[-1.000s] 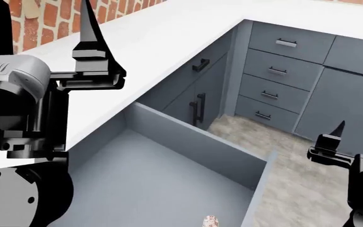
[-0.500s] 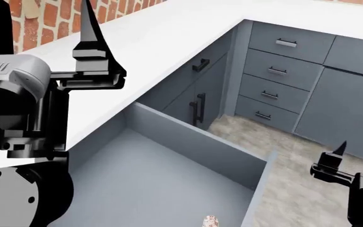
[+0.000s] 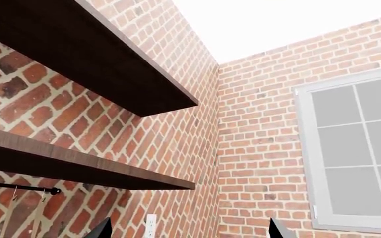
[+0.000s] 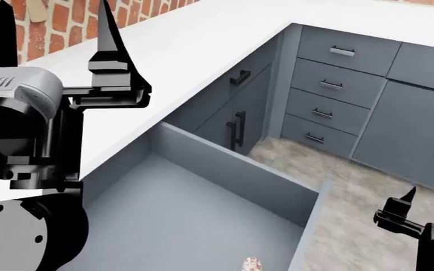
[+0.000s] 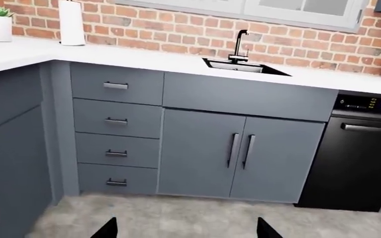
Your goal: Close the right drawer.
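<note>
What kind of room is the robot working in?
Most likely a home kitchen: a sink with a black faucet set in a white countertop, blue-grey cabinets below it, and a black dishwasher against a brick wall.

red brick walls (image 3: pixel 243 124), two dark wood shelves (image 3: pixel 91 64) upper left, grey-framed window (image 3: pixel 352 153) at right. white countertop (image 4: pixel 202 45) over slate-grey cabinets (image 5: pixel 204 158). sink with black faucet (image 5: pixel 240 47) centre top, black dishwasher (image 5: pixel 352 153) right, mottled beige floor (image 5: pixel 197 218) along the bottom.
</note>
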Available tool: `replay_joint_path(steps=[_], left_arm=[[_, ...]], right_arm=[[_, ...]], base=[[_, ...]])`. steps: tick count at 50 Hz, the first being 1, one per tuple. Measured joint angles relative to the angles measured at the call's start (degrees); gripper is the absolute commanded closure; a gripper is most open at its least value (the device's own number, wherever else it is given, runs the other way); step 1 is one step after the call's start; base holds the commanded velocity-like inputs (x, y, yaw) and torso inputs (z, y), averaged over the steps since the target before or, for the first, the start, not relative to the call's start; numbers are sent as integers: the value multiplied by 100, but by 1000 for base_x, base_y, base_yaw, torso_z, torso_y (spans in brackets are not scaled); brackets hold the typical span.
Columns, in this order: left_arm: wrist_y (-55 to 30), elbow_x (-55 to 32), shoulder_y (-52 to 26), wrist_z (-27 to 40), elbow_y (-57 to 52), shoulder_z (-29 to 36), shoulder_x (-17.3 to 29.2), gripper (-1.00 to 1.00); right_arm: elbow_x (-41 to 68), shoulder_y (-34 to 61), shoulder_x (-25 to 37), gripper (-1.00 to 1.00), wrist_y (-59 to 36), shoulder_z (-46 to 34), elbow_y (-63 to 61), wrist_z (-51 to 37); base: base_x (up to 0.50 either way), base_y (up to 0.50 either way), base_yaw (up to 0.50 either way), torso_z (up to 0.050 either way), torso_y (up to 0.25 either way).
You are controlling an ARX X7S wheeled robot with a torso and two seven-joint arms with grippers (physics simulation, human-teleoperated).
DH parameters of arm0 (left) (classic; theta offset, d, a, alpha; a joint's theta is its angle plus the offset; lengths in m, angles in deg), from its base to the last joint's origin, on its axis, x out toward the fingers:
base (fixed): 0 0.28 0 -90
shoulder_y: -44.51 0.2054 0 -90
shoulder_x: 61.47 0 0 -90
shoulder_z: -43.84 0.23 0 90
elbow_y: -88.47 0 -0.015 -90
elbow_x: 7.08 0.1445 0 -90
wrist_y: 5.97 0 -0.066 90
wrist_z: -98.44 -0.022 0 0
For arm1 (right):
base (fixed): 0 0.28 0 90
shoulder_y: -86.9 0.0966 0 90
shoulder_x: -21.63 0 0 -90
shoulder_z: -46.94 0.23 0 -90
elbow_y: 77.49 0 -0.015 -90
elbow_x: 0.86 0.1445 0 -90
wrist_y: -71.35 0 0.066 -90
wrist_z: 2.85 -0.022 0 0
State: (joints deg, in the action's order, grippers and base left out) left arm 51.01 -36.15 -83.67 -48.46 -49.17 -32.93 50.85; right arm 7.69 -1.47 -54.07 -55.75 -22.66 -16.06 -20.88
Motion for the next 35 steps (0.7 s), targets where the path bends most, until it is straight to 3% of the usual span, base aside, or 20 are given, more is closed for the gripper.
replay_joint_path(steps=[35], left_arm=[[106,-10,89,48,31,24,64,-100]], right_arm=[[94,-291,-231,-100,944,96,1147,38]], base=[[0,0,0,0,0]])
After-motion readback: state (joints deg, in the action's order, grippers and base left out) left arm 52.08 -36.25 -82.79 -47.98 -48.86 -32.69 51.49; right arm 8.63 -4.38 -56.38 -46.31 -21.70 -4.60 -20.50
